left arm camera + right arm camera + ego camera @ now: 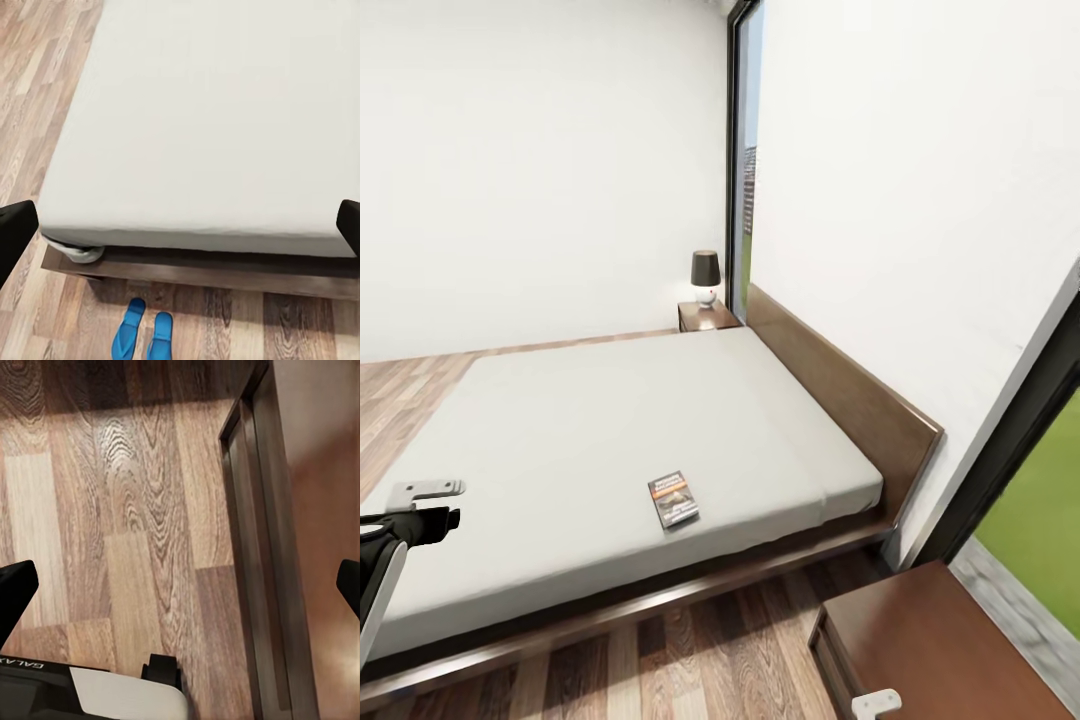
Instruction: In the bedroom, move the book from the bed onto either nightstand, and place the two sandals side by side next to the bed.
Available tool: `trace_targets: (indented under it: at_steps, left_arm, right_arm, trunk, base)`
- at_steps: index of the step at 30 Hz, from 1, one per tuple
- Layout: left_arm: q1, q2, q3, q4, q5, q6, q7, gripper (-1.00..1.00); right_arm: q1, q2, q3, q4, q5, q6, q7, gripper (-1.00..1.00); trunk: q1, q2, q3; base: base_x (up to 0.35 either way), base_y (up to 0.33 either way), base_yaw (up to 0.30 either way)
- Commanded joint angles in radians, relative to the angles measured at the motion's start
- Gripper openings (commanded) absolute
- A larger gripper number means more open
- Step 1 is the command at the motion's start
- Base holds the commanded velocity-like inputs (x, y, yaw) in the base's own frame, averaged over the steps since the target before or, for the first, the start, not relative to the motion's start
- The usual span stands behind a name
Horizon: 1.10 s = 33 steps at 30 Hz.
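Bedroom floor (30, 90); two sandals (144, 334) cut off at frame edge.

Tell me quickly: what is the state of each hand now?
Left hand: open, holding nothing, above the bed.
Right hand: open, holding nothing, above the floor.

One bed (610, 420), one book (673, 499), two nightstands: far one (707, 317), near one (940, 650). One lamp (705, 277). Two sandals (129, 328) (160, 335). Two windows (743, 160) (1030, 500).
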Motion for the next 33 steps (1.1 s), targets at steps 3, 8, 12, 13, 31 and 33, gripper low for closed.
trace_targets:
  at_steps: [3,8,12,13,31,33]
  left_arm:
    - [-0.001,0.000,-0.001,-0.001,0.000,0.005,0.003,1.00]
    - [0.000,0.000,-0.001,0.000,0.000,0.005,0.003,1.00]
    - [0.000,0.000,-0.002,0.000,0.000,0.005,0.003,1.00]
    - [0.000,0.000,-0.002,0.000,0.000,0.005,0.003,1.00]
    - [0.001,-0.002,-0.003,0.000,0.000,0.005,0.003,1.00]
    - [0.001,-0.002,-0.004,0.000,0.000,0.005,0.003,1.00]
  right_arm:
    - [-0.001,0.000,0.002,0.001,0.005,-0.003,0.001,1.00]
    - [-0.001,0.000,0.002,0.002,0.005,-0.003,0.001,1.00]
    - [-0.001,0.000,0.002,0.002,0.005,-0.003,0.001,1.00]
    - [-0.001,0.000,0.002,0.002,0.005,-0.003,0.001,1.00]
    - [-0.001,0.006,0.002,0.002,0.005,-0.003,0.001,1.00]
    - [-0.001,0.006,0.002,0.002,0.005,-0.003,0.001,1.00]
  trunk:
    - [0.000,-0.001,0.004]
    - [0.000,-0.001,0.012]
    - [0.000,-0.001,0.018]
    - [0.000,-0.001,0.020]
    - [-0.015,0.027,0.061]
    - [-0.015,0.027,0.064]
  base:
    - [0.000,0.000,0.000]
    - [0.000,0.000,0.000]
    - [0.000,0.000,0.000]
    - [0.000,0.000,0.000]
    - [0.000,0.000,0.000]
    - [0.000,0.000,0.000]
